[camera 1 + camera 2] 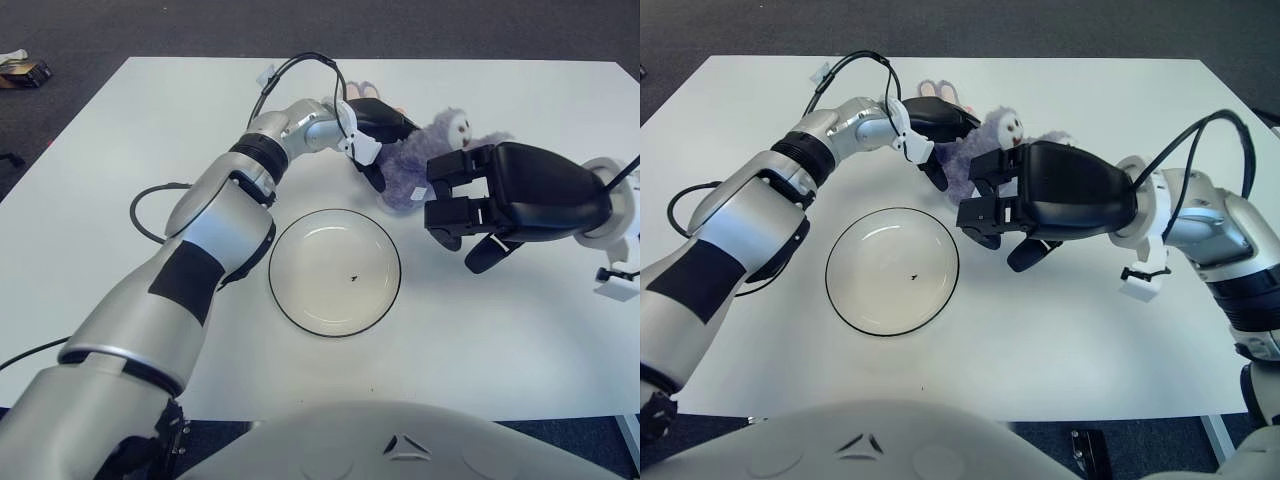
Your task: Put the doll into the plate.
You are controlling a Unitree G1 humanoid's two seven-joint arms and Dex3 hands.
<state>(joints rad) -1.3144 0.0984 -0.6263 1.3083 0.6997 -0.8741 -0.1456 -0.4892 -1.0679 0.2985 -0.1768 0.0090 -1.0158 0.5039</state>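
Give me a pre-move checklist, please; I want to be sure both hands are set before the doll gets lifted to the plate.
1. Purple doll sits between both hands: ok.
2. Left hand against the doll's left side: ok.
3. Right hand closed on the doll: not ok, its fingers are nearly shut in front of it.
4. Doll lifted off the white table: cannot tell.
5. Plate free to receive the doll: ok, only a small dark speck inside.
6. Doll already in the plate: not ok, it sits beyond the rim.
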